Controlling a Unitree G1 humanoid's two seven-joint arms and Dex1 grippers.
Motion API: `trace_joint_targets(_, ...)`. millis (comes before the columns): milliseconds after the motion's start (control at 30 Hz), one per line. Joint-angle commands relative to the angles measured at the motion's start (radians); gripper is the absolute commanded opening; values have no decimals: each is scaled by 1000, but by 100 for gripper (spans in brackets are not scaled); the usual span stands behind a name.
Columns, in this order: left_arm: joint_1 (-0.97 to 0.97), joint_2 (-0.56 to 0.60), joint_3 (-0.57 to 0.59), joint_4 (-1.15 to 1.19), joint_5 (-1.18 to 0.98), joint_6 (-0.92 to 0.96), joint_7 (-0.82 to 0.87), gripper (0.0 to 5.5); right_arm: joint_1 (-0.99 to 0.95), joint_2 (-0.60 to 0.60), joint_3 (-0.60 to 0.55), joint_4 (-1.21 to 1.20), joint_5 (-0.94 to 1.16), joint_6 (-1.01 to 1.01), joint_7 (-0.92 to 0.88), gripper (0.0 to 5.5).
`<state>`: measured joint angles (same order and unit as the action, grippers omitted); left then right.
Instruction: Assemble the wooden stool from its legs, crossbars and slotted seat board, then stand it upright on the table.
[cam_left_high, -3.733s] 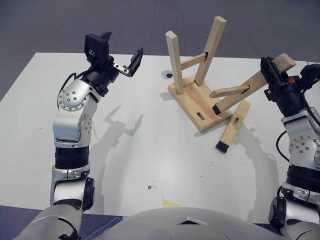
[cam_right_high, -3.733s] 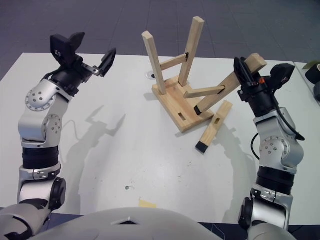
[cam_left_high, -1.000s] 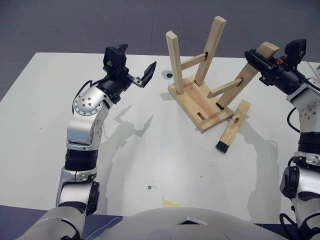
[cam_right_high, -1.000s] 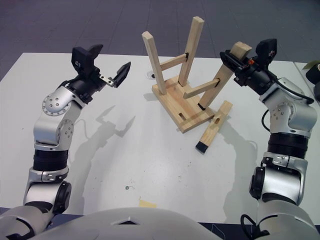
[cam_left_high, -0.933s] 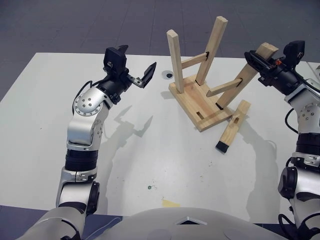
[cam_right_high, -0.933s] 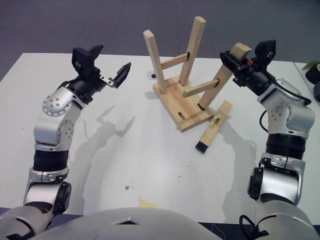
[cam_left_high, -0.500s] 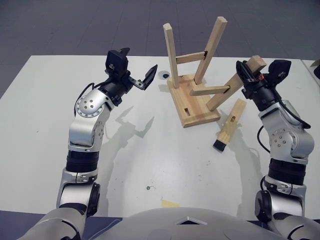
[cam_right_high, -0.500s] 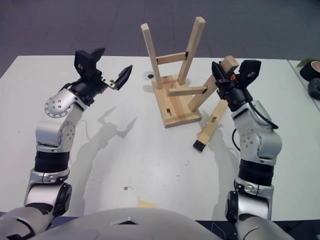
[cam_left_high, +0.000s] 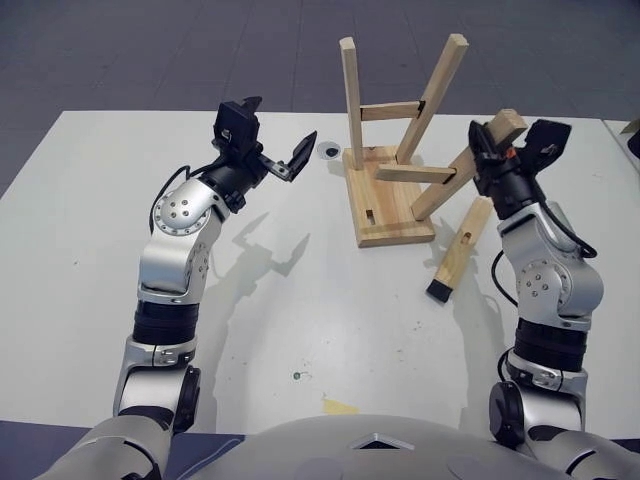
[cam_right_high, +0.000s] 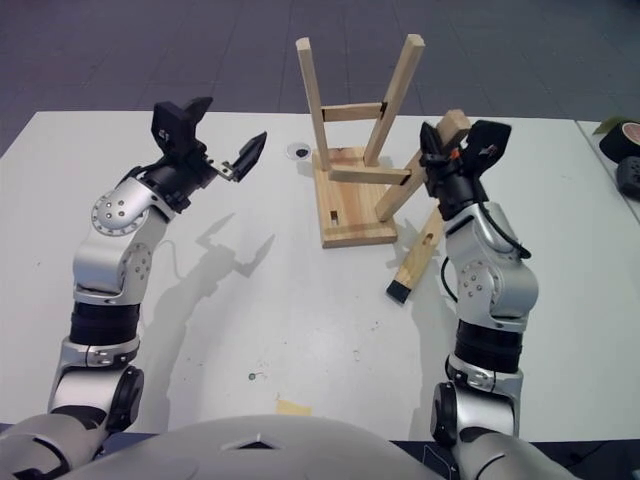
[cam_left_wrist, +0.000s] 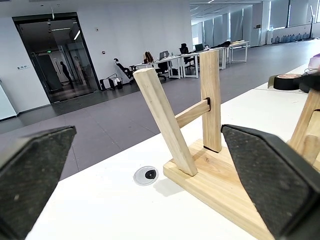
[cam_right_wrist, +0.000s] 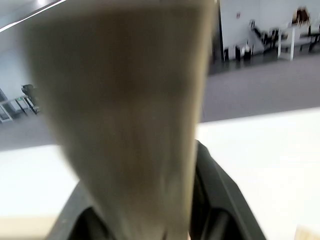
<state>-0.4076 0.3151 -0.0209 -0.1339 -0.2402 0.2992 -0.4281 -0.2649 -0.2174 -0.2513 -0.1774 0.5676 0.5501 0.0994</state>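
Note:
The slotted seat board (cam_left_high: 392, 212) lies flat on the table (cam_left_high: 80, 250), with two legs (cam_left_high: 349, 95) (cam_left_high: 440, 85) standing up from it, joined by a crossbar (cam_left_high: 390, 110). A third leg (cam_left_high: 455, 180) leans tilted, its lower end at the board's right edge, and a second crossbar (cam_left_high: 412, 174) runs from it toward the left leg. My right gripper (cam_left_high: 489, 150) is shut on this leg's upper end; the leg (cam_right_wrist: 130, 125) looms close in the right wrist view. A fourth leg (cam_left_high: 460, 250) lies loose on the table. My left gripper (cam_left_high: 277, 128) hangs open left of the stool, pads (cam_left_wrist: 30, 170) wide apart.
A round cable hole (cam_left_high: 328, 150) sits in the table just left of the seat board. A yellow scrap (cam_left_high: 340, 407) and a small dark spot (cam_left_high: 297, 376) lie near the front edge. A tape roll (cam_right_high: 630, 170) stands beyond the table's right edge.
The right gripper has swung the third leg more upright, and the seat board with its two legs has turned to lie squarer. The left gripper has come closer to the stool, still open.

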Motion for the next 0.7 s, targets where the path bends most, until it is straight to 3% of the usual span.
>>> trace_joint_targets(33,6,-7,1,1,-1,-1,-6,540,-75,39,-65,-33,72,-33,-15,209)
trace_joint_targets(200,19,0,-24,-23,-22,18,-61,540,-176,81,-193,-103,282,-130,3,297)
trace_joint_targets(367,19,-2,-28,-19,-17,17,-72,540,-243,13,-291,-129,389,-155,-50,375)
trace_joint_targets(533,42,-5,-13,-38,-8,18,-46,540,-169,-101,-441,55,233,-239,-182,458)
trace_joint_targets(600,50,-4,-6,-40,-4,16,-36,540,-45,-133,-386,96,69,-213,-232,498)
trace_joint_targets(700,60,-1,-4,-42,3,16,-26,540,145,-122,-195,14,-95,-88,-252,538)
